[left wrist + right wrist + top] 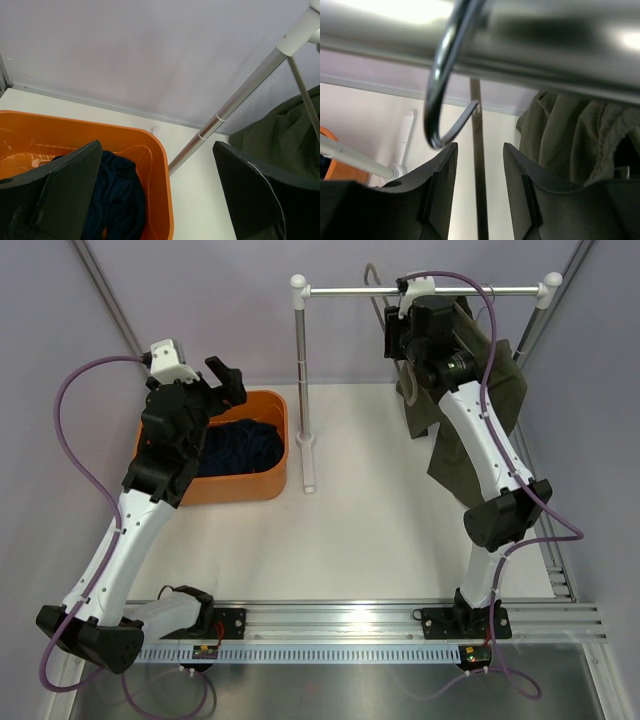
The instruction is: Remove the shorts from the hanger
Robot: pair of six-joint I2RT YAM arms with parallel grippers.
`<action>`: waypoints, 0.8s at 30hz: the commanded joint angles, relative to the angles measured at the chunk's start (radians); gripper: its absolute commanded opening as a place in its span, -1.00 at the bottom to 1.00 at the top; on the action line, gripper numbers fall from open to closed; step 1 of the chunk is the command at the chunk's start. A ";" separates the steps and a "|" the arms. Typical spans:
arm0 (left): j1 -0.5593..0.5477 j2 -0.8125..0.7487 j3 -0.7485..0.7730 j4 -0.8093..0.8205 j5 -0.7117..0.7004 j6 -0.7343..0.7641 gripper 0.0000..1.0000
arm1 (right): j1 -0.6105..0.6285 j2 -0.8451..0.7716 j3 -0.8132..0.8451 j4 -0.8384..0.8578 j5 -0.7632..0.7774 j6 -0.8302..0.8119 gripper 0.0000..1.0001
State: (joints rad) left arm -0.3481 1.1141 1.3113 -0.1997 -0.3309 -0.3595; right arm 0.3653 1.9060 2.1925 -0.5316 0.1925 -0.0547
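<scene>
Two arms: left arm [120, 530] bends over the orange bin; right arm [490, 455] reaches up to the rail at the far right.
Left gripper [156, 147]: above the bin's near side, jaws spread wide, nothing between them.
Bin [240, 485]: on the table [380, 530] at the far left, just beside the stand's foot.
Navy shorts [240, 445]: crumpled inside the bin, off any hanger; the left wrist view shows them lying against the bin's inner wall, below the left finger.
Post [300, 370]: upright between the bin and the right arm, carrying the rail's left end.
Rail [350, 288]: horizontal, running from the post to a second support at the far right.
Hook [437, 100]: dark metal, curled over the rail; its lower bend hangs just above the right gripper's left finger.
Right gripper [480, 147]: directly under the rail, jaws parted by a narrow gap and gripping nothing; the hook is above the fingers, not between them.
Olive shorts [505, 390]: hanging below the rail's right part, behind and beside the right arm, draped down toward the table; in the right wrist view they sit just right of the right finger. The hanger's body is only partly in view, so I cannot tell how they are attached.
</scene>
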 commanded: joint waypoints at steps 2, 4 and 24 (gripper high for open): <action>0.000 -0.016 -0.006 0.052 0.027 -0.001 0.98 | -0.008 -0.151 -0.042 0.031 0.010 0.027 0.02; 0.000 -0.013 -0.004 0.054 0.030 -0.001 0.98 | -0.006 -0.197 -0.072 0.041 0.008 0.041 0.04; 0.000 -0.008 -0.017 0.051 0.043 -0.001 0.98 | -0.020 -0.458 -0.215 0.022 0.335 0.015 0.35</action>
State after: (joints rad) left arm -0.3481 1.1145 1.2999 -0.1928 -0.3145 -0.3592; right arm 0.3614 1.4853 1.9747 -0.5533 0.4099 -0.0116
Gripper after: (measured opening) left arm 0.988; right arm 0.668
